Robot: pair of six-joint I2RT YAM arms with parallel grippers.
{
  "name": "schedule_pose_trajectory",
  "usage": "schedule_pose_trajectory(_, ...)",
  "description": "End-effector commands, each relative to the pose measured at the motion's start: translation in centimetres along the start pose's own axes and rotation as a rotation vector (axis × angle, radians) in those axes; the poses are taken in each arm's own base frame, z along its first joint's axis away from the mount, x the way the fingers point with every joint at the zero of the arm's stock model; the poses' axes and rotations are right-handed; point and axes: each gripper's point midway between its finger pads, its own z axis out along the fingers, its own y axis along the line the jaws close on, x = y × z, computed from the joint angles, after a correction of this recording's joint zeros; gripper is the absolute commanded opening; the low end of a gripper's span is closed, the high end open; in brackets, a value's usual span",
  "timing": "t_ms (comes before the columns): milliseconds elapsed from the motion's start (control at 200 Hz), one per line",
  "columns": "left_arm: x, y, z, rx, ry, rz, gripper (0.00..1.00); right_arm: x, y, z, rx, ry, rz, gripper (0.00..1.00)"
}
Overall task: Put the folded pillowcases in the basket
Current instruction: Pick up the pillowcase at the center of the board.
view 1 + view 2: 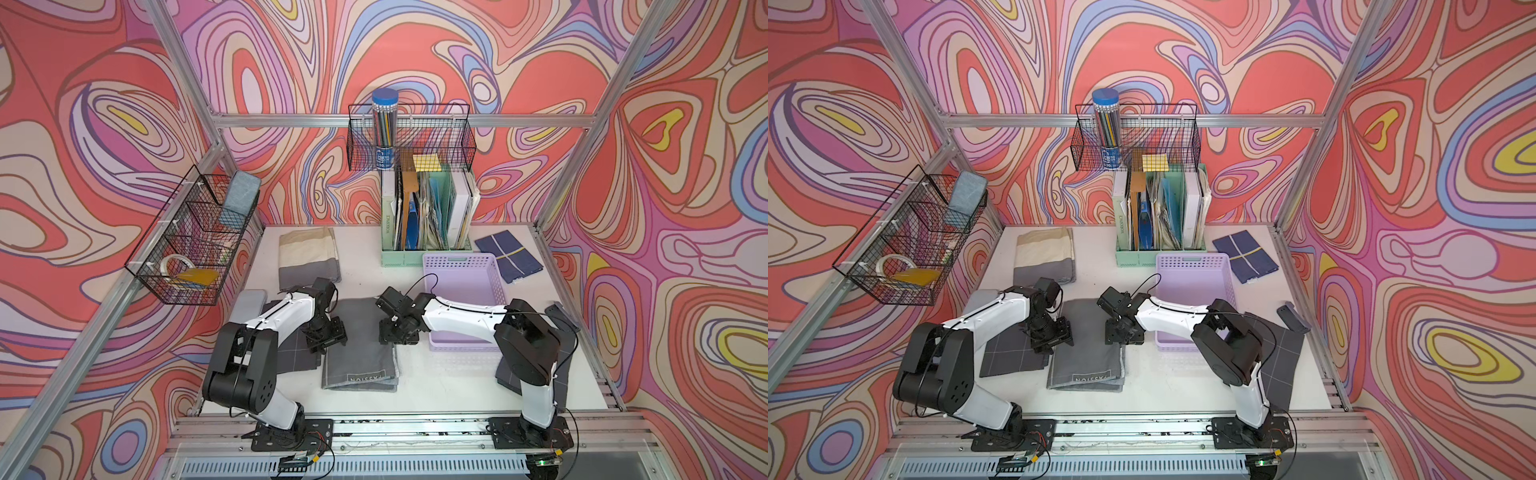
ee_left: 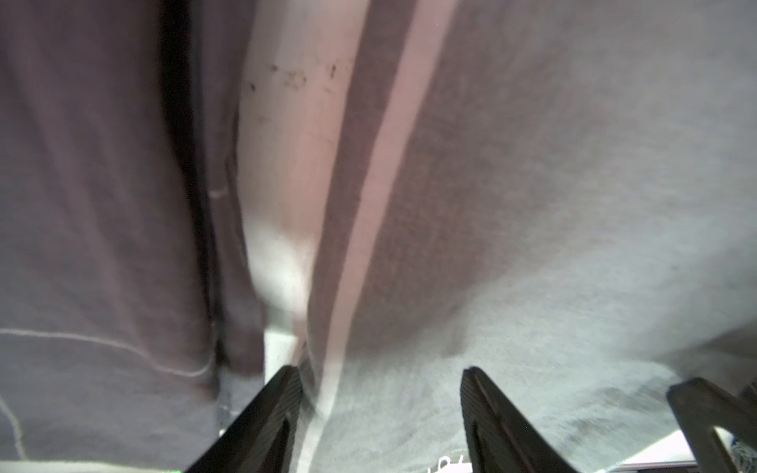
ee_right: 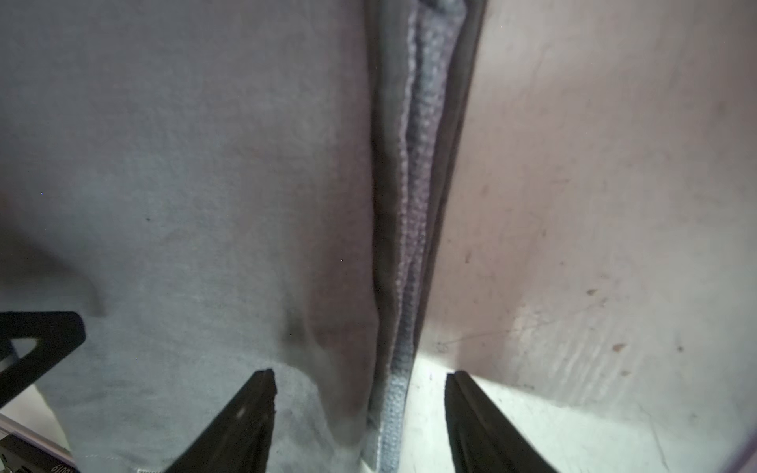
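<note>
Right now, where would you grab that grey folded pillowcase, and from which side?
Probably its two long side edges, from above, one tool per edge. The grey pillowcase lies flat, its layers stacked; the left tool and right tool stand open astride those edges.

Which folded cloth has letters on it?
The plain grey folded cloth in the middle. The beige-and-grey striped cloth, navy cloth and dark grid-lined cloths show none.
</note>
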Motion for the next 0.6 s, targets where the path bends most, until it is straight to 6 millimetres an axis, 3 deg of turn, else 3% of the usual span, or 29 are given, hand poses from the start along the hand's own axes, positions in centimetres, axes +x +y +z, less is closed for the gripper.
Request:
schedule_pose_trajectory(0, 0.4, 0.6, 1.1, -0.031, 0.038, 0.003, 0.68, 1.2, -0.6, 1.8, 0.017, 0.053, 0.013, 0.67)
schedule_pose_trajectory(260, -0.4, 1.6, 1.3, -0.106, 0.018, -0.008, 0.66, 3.6, -0.9, 4.5, -0.021, 0.124, 0.056, 0.63)
schedule_pose_trajectory(385, -0.3, 1.2, 2.2, -0.093, 0.039, -0.01, 0.58, 4.5, 0.1, 5.2, -0.057, 0.147, 0.051, 0.56)
schedule_pose_trajectory(456, -0.3, 0.6, 2.8, -0.075, 0.048, -0.007, 0.4, 4.8, 0.5, 5.8, -0.068, 0.157, 0.052, 0.47)
schedule_pose_trajectory(556, -0.1, -0.3, 3.5, -0.048, 0.071, -0.003, 0.07, 5.0, 0.4, 6.2, -0.064, 0.163, 0.043, 0.22)
schedule_pose_trajectory(596, 0.0, -0.5, 3.7, -0.044, 0.074, 0.004, 0.0, 5.0, 0.3, 6.3, -0.061, 0.161, 0.036, 0.14)
